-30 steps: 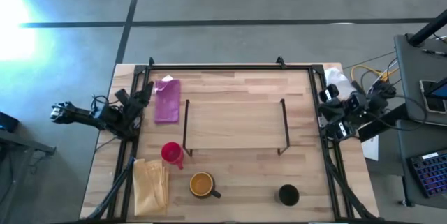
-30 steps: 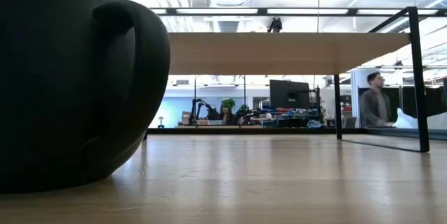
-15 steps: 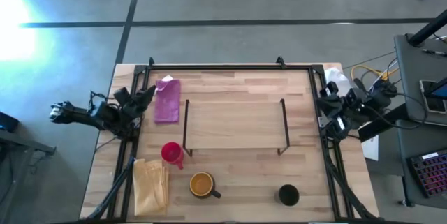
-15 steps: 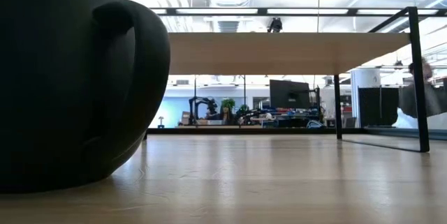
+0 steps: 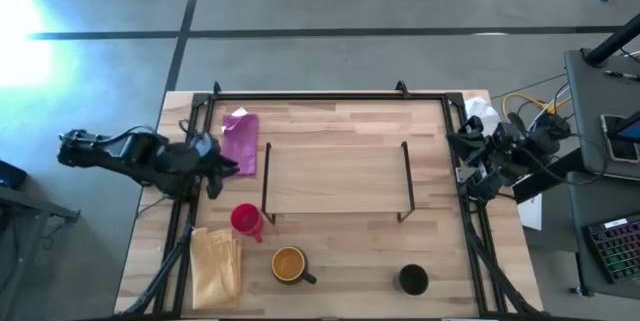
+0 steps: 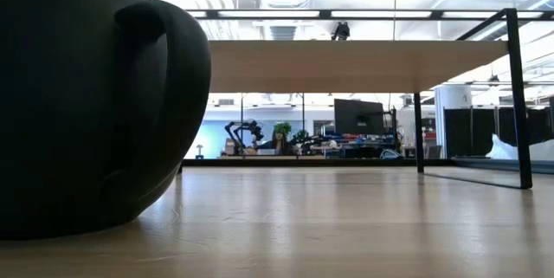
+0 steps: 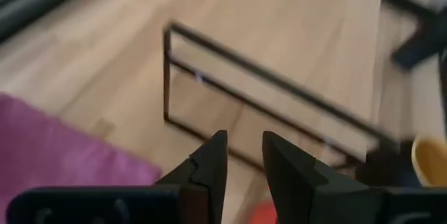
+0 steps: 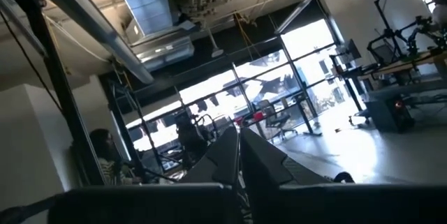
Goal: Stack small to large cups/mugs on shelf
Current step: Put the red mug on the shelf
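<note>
My left end effector [image 5: 228, 168] sits at the left edge of the wooden worktop [image 5: 340, 241], over the purple cloth [image 5: 240, 139], fingers a narrow gap apart, holding nothing. Right end effector [image 5: 452, 142] is parked off the right edge, fingers pressed together. The light-wood shelf with black metal brackets [image 5: 335, 180] is mid-worktop. Red-pink cup [image 5: 246, 220], mustard-yellow mug [image 5: 289, 264] and black cup [image 5: 413, 280] all sit on the worktop in front of it.

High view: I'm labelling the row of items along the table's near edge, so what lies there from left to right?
Folded tan cloth → red-pink handled cup → mustard-yellow mug with dark outside → black cup.
</note>
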Controlling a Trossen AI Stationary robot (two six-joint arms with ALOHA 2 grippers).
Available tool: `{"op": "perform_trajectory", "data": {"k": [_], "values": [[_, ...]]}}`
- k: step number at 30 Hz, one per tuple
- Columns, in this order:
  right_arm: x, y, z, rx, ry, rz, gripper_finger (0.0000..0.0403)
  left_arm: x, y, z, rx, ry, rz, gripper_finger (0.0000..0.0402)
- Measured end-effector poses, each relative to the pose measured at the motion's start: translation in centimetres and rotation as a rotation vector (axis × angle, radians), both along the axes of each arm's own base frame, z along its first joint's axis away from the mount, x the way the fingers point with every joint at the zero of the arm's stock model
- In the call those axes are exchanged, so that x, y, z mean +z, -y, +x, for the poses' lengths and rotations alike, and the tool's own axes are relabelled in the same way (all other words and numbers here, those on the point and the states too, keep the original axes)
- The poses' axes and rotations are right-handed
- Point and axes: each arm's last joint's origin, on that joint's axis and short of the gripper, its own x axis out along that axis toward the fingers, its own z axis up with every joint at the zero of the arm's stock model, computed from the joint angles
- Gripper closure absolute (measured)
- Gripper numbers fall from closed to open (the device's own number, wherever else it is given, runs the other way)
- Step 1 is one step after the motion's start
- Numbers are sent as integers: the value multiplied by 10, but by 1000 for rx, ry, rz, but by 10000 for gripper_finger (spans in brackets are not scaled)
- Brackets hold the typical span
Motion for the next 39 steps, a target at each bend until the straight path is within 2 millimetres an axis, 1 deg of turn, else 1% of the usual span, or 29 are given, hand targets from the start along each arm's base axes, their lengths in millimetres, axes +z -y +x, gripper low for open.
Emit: {"op": "perform_trajectory", "data": {"k": [3, 5, 8, 10, 12, 15, 22, 26, 32, 35, 39], "values": [[-2, -4, 5, 11, -13, 20, 394, -2, 2, 4, -38, -99, -23, 324], [-3, -6, 8, 22, -19, 37, 394, -6, 4, 8, -69, -135, -53, 324], [-3, -9, 11, 40, -11, 81, 394, -12, 9, 12, -125, -193, -160, 324], [-2, -10, 13, 41, -15, 80, 394, -16, 12, 15, -154, -229, -251, 324], [-1, -11, 14, 37, -20, 66, 394, -19, 15, 18, -177, -268, -299, 324], [-1, -12, 15, 34, -24, 59, 394, -22, 19, 23, -202, -304, -309, 324], [-1, -13, 17, 38, -29, 64, 394, -30, 21, 31, -151, -367, -270, 323], [-1, -13, 17, 38, -29, 62, 394, -31, 22, 34, -151, -384, -266, 303], [-1, -13, 16, 37, -28, 63, 394, -38, 25, 38, -137, -436, -250, 254], [-1, -13, 16, 36, -28, 59, 394, -43, 25, 39, -77, -499, -263, 237], [-2, -11, 16, -2, -40, 78, 394, -49, 26, 44, 46, -579, -313, 225]]}}
